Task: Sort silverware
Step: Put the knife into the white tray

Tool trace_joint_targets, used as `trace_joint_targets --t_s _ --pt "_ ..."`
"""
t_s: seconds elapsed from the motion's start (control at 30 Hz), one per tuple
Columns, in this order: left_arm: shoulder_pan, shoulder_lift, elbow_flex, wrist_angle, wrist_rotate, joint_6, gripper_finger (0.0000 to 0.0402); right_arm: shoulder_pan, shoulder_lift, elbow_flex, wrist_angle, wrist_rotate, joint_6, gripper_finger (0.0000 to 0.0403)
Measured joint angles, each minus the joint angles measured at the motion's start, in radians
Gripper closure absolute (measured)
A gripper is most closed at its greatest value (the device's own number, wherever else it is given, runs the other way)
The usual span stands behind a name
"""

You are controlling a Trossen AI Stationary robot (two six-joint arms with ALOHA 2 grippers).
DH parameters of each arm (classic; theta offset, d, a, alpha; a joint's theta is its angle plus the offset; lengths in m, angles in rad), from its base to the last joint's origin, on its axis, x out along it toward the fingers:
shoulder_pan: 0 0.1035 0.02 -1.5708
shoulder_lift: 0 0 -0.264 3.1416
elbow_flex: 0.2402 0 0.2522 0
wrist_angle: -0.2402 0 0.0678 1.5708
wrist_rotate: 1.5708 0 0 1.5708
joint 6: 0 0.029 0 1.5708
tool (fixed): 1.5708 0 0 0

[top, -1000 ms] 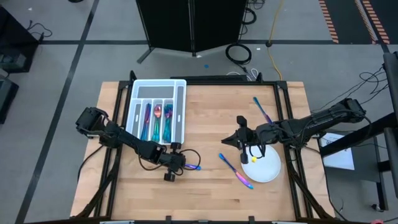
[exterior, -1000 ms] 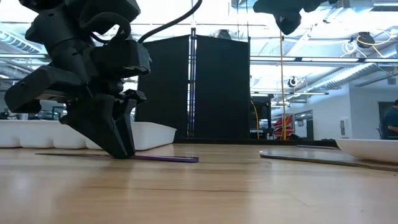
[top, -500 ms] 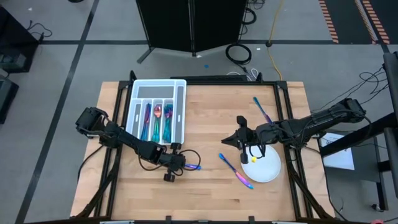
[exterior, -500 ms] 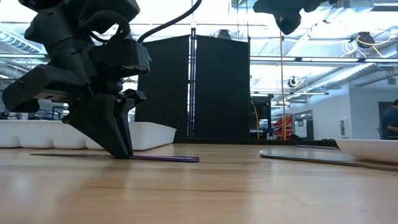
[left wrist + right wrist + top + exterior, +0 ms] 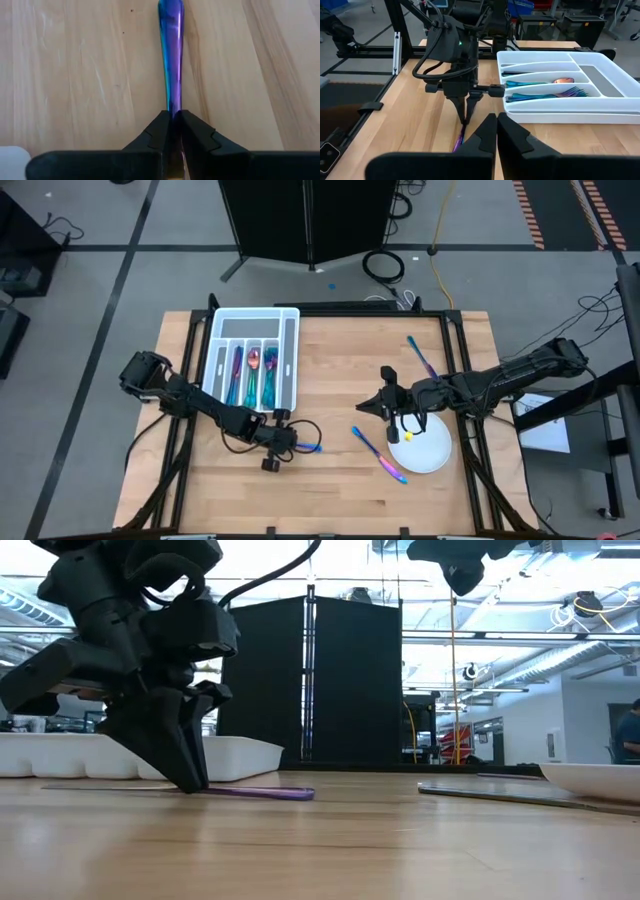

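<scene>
Wooden desk (image 5: 340, 490) carries white tray (image 5: 289, 360) with sorted silverware (image 5: 251, 375) at rear left, plate (image 5: 435, 448) at right, left gripper (image 5: 290, 442) clenched on a purple utensil (image 5: 171, 60) lying flat near desk center-front, right gripper (image 5: 385, 405) clenched empty above plate edge.

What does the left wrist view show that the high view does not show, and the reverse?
Only the left wrist view shows the grip up close: the left pincer shut on the purple-blue utensil, its handle lying on bare wood.

Only the high view shows the whole white tray, the plate, loose silverware on the table, and the right pincer, shut, near the plate.

Both show the left pincer on that utensil, low on the table.
</scene>
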Motion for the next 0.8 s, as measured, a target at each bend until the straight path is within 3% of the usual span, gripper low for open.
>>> trace_joint_targets --t_s 0.4,0.8 --pt "0.0 -0.002 0.003 0.01 0.003 0.0 0.0359 0.0 0.053 0.002 0.003 0.001 0.011 0.0403" --pt "0.0 -0.004 0.005 0.015 0.007 -0.003 0.0359 -0.006 0.518 0.0 0.231 -0.007 0.143 0.0385"
